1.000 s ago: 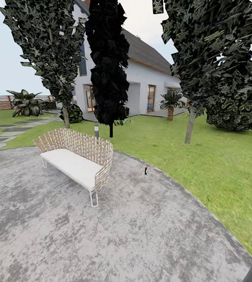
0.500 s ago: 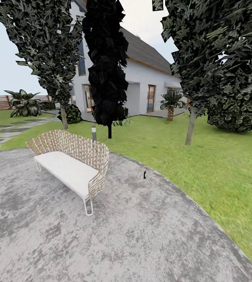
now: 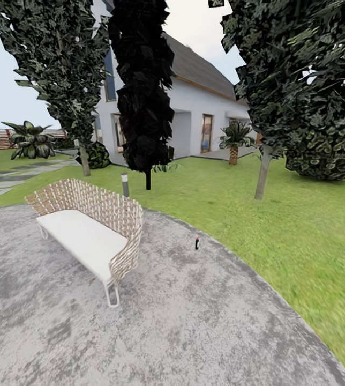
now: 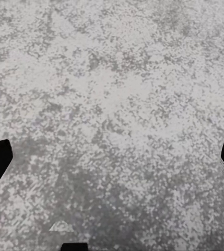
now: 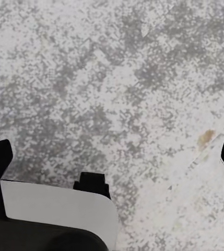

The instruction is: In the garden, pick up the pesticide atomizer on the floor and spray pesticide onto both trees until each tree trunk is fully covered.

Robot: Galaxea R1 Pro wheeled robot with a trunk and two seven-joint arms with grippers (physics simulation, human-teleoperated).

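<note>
Your spray bottle (image 3: 197,243) stands up on the grey paved ground (image 3: 194,321), near the grass (image 3: 301,236), right of the woven bench (image 3: 87,230) | two leafy trees: left trunk (image 3: 84,161), right trunk (image 3: 262,179) | your left gripper (image 4: 112,162) fingers are wide apart, holding nothing | your right gripper (image 5: 112,162) too.

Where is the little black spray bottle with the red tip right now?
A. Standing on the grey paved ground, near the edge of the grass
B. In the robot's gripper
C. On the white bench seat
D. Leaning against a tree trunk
A: in the head view the pesticide atomizer stands upright on the grey paved ground, to the right of the bench and near the lawn, with nothing holding it.
</note>
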